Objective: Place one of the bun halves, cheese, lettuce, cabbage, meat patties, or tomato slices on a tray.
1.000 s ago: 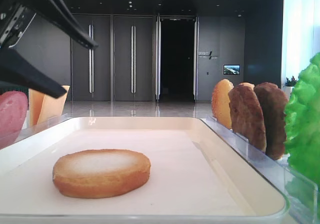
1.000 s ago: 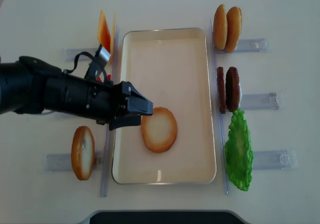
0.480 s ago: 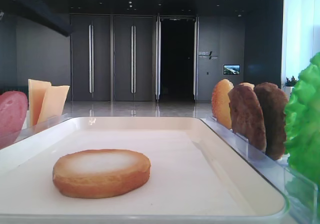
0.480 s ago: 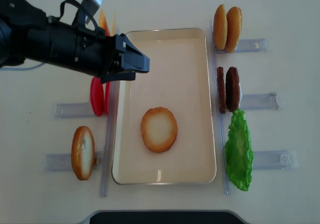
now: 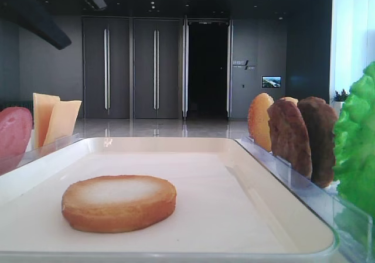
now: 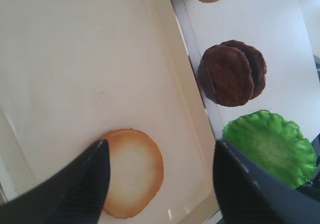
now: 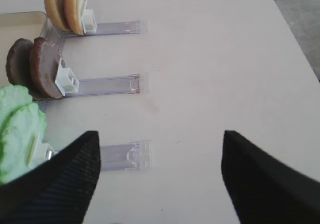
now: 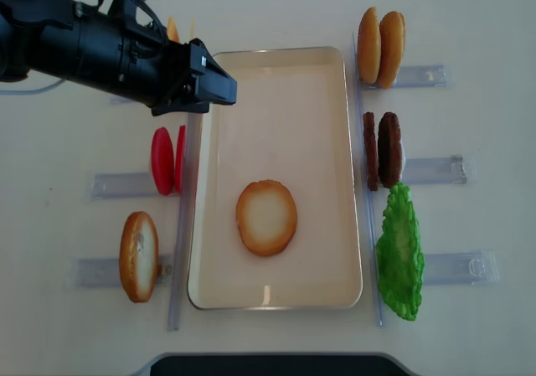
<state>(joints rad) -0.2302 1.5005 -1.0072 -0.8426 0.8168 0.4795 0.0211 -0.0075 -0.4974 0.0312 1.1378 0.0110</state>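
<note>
One bun half (image 8: 266, 217) lies flat, pale face up, on the cream tray (image 8: 276, 74); it also shows in the low view (image 5: 119, 203). My left gripper (image 8: 219, 87) hangs open and empty over the tray's far left rim, well away from that bun. From its wrist camera the bun half (image 6: 131, 171) sits below the left gripper (image 6: 161, 146). My right gripper (image 7: 160, 134) is open over bare table, right of the lettuce (image 7: 17, 129). Meat patties (image 8: 383, 150), lettuce (image 8: 399, 254), tomato slices (image 8: 163, 160) and cheese (image 5: 53, 119) stand in holders.
Two more bun halves (image 8: 381, 47) stand at the far right, another (image 8: 139, 256) at the near left. Clear plastic holders (image 8: 435, 171) flank both long sides of the tray. The table's right edge (image 7: 295, 39) runs close to the right arm.
The left gripper has risen from beside the bun half and moved toward the tray's far left end, still open and empty. The bun half has stayed flat on the tray.
</note>
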